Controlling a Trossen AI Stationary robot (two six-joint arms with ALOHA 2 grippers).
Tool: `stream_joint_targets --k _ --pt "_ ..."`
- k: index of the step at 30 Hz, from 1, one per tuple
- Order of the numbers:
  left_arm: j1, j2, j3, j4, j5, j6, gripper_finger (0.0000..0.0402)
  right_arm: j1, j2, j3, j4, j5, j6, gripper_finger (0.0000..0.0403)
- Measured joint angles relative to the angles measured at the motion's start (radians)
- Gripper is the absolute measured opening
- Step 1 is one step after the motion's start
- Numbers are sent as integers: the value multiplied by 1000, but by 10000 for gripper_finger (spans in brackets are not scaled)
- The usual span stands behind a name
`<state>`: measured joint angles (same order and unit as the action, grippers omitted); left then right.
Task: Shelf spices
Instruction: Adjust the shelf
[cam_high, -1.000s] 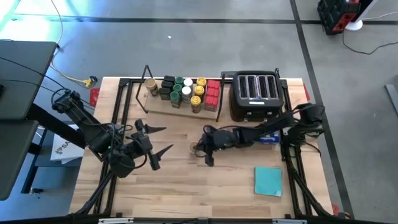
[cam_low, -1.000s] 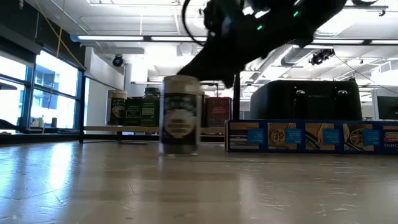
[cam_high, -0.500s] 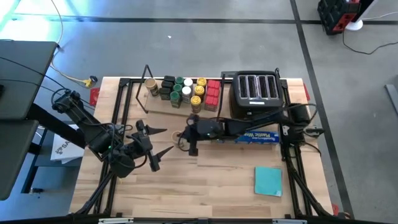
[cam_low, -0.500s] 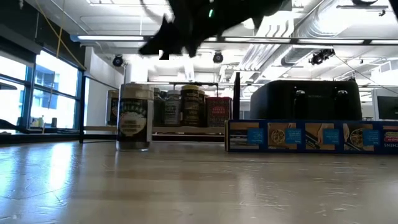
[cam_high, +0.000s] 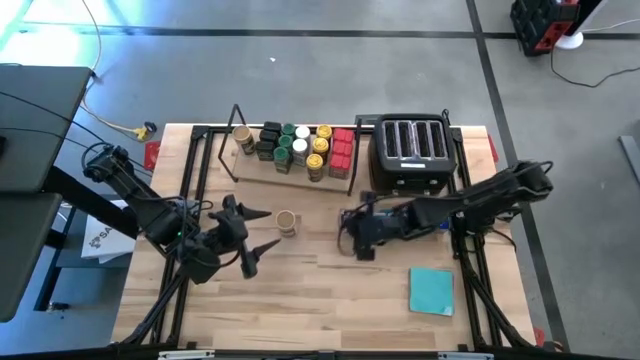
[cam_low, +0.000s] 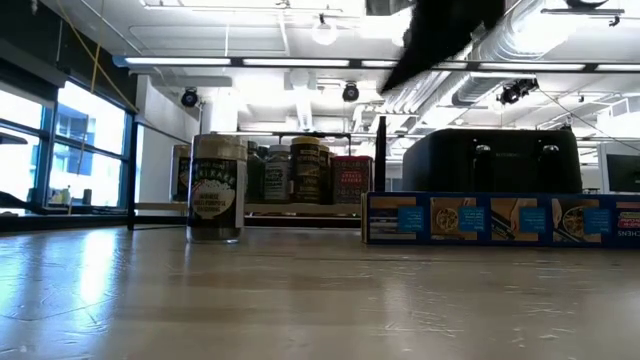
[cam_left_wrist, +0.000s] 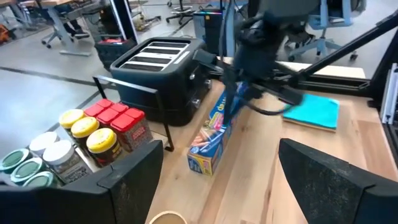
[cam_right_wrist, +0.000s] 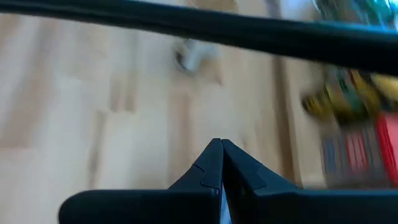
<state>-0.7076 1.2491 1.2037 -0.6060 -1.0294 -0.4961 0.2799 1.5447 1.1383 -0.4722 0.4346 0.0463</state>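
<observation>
Right now my left pincer (cam_high: 262, 229) hangs high over the pale wooden table (cam_high: 330, 300) with its two dark fingers (cam_left_wrist: 329, 180) spread wide and nothing between them. Just ahead of its tips stands a small round spice jar with a tan lid (cam_high: 287, 221), upright on the table, well below the fingers and not touching them; in the low view this jar (cam_low: 217, 188) stands alone in front of the rack.

My right pincer (cam_high: 357, 238) is well off to the far side of that jar, over the table in front of the black four-slot toaster (cam_high: 410, 152). Its fingers (cam_right_wrist: 219, 163) are pressed tip to tip and hold nothing.

Beyond the jar, away from my left pincer, sits the low shelf of black wire and pale board (cam_high: 240, 157). On it the other spices (cam_high: 300, 147) are packed together: round jars with yellow, green and white lids and red rectangular tins (cam_left_wrist: 121, 121). The long blue wrap box (cam_left_wrist: 212, 132) lies on the table in front of the toaster, and the teal square pad (cam_high: 431, 291) lies beyond my right pincer.
</observation>
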Motion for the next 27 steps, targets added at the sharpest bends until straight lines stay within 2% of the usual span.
stream_joint_targets --k 4,10,14,19,27 --pt "11 0 0 -3 0 0 314 -88 -86 -188 105 -13 59 0" --pt "27 0 0 -19 -1 1 314 -250 -107 -348 404 -159 -2 0" --pt "28 0 0 -39 -1 -8 314 -339 -104 -387 491 -196 -24 0" --pt "28 0 0 -45 -1 -25 314 -408 -104 -390 514 -257 -55 0" --pt "28 3 0 -53 17 -43 314 -459 -105 -389 530 -252 -103 0"
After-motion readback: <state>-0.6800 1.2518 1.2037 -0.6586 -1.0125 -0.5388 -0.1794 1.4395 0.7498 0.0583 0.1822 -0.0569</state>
